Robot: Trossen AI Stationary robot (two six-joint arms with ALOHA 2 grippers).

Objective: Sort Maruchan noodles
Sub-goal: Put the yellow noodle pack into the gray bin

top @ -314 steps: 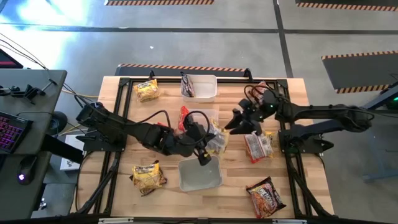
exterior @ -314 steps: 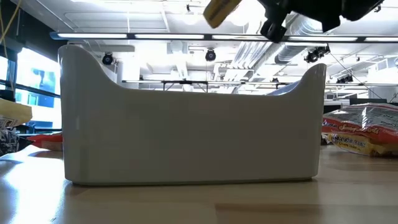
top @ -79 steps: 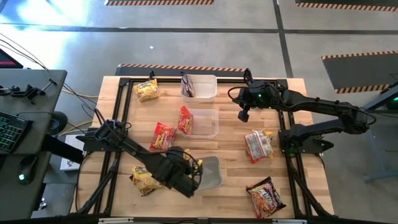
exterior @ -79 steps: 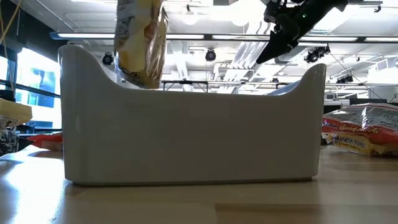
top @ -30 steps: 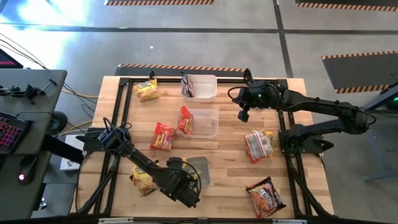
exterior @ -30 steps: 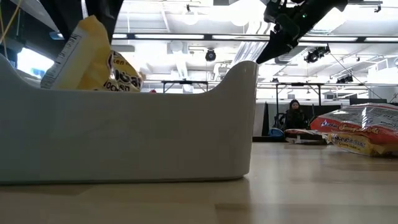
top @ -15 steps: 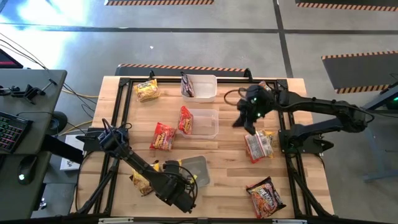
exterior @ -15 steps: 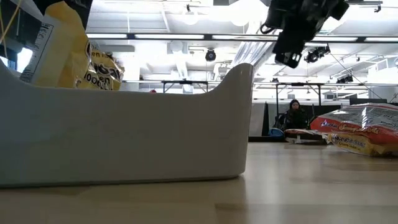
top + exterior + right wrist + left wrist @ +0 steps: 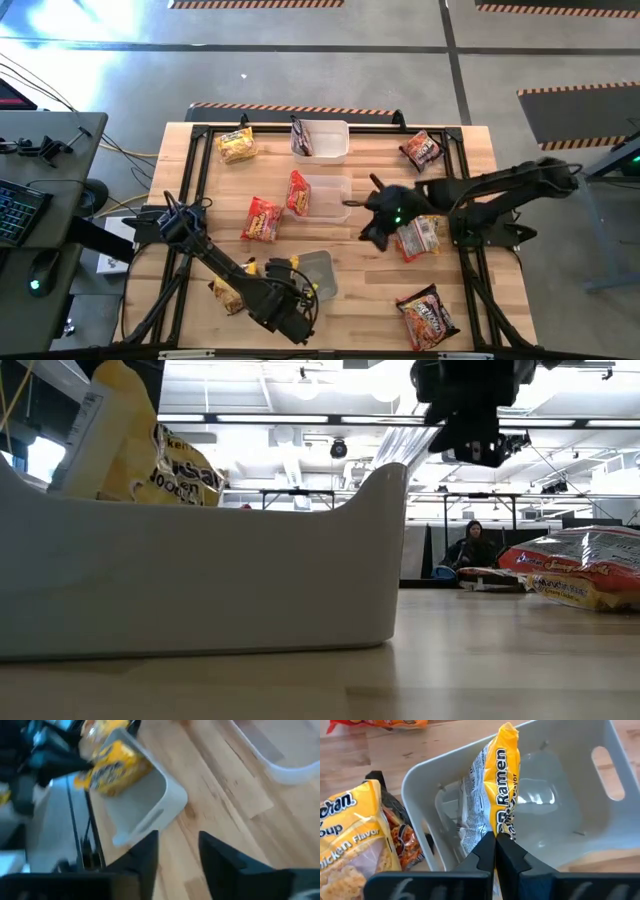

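Note:
My left gripper (image 9: 296, 290) is at the near middle of the table, shut on a yellow Maruchan packet (image 9: 497, 785) that stands edge-on inside the near white tub (image 9: 318, 274). In the low view the packet (image 9: 140, 455) shows above the tub wall (image 9: 200, 570). My right gripper (image 9: 370, 236) hovers open over bare wood at mid-table, left of a red-and-yellow packet (image 9: 415, 238). A red packet (image 9: 297, 192) leans in the middle tub and a dark one (image 9: 302, 135) lies in the far tub. My left gripper pinches the yellow packet between its two fingers at the packet's end seam (image 9: 492, 831), coming from above. The packet hangs edge-on below the fingers into the tub. Whether its lower end rests on the tub floor I cannot tell.
Loose packets lie flat on the wood: yellow (image 9: 236, 145) at the far left, red (image 9: 262, 218), yellow (image 9: 228, 290) at the near left with a dark one (image 9: 400, 840) beneath it, maroon (image 9: 423, 150) at the far right and maroon (image 9: 428, 315) at the near right.
My right gripper has dropped lower over the table, and a maroon packet at the far right now shows. My left gripper keeps its hold; the yellow packet has tipped slightly in the tub.

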